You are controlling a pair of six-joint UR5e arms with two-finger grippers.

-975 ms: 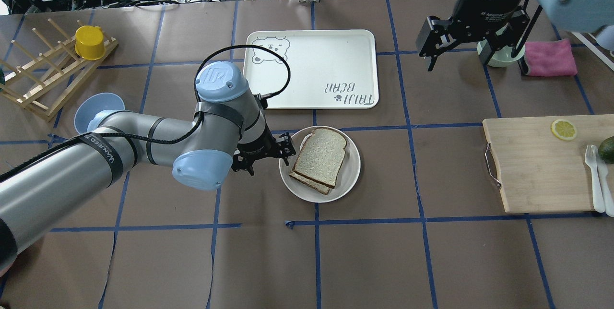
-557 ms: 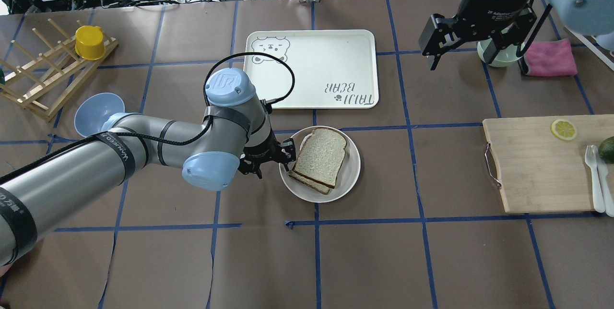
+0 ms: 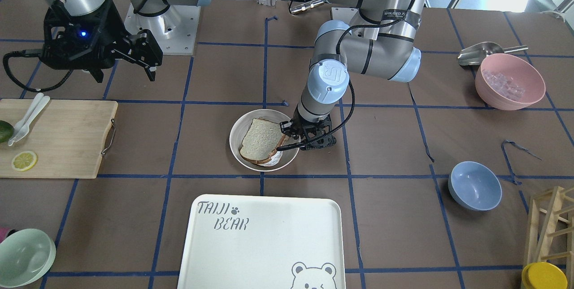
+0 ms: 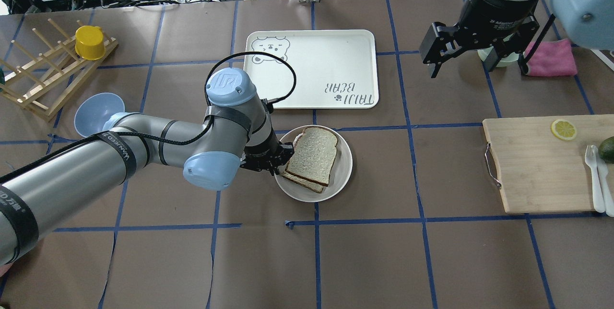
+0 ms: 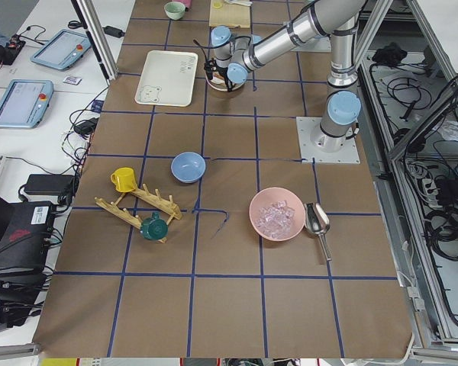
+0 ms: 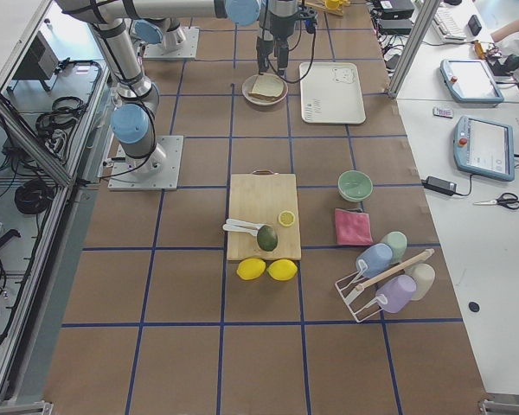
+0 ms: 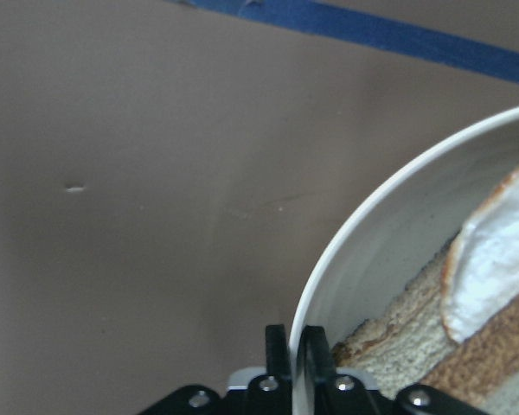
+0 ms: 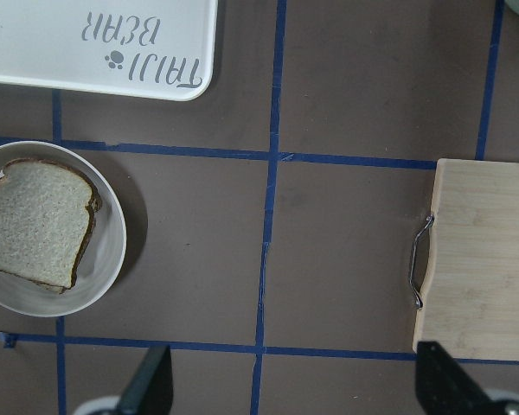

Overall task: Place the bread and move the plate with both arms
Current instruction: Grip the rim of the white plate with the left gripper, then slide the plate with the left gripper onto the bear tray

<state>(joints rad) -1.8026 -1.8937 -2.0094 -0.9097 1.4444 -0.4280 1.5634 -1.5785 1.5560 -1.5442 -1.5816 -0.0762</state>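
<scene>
The pale bread slice (image 4: 312,155) lies on a darker slice with egg white (image 7: 493,259) in the round off-white plate (image 4: 343,174), at the table's middle. My left gripper (image 4: 277,159) is shut on the plate's left rim (image 7: 363,216), one finger (image 7: 277,346) outside and one inside. In the front-facing view the left gripper (image 3: 290,138) is at the right edge of the plate (image 3: 236,128), beside the bread (image 3: 259,140). My right gripper (image 4: 478,65) hangs open and empty, high at the far right. Its wrist view shows the plate (image 8: 112,251) and bread (image 8: 35,226) far to the left.
The cream TAIJI BEAR tray (image 4: 312,69) lies just behind the plate. A wooden cutting board (image 4: 537,165) with lemon slice and cutlery is at the right. A blue bowl (image 4: 98,112) and a rack with a yellow cup (image 4: 89,42) are at the left, a pink cloth (image 4: 551,57) far right.
My left gripper moved down to the plate's rim and shut on it; the plate with the bread shifted slightly left. The right gripper drifted slightly right.
</scene>
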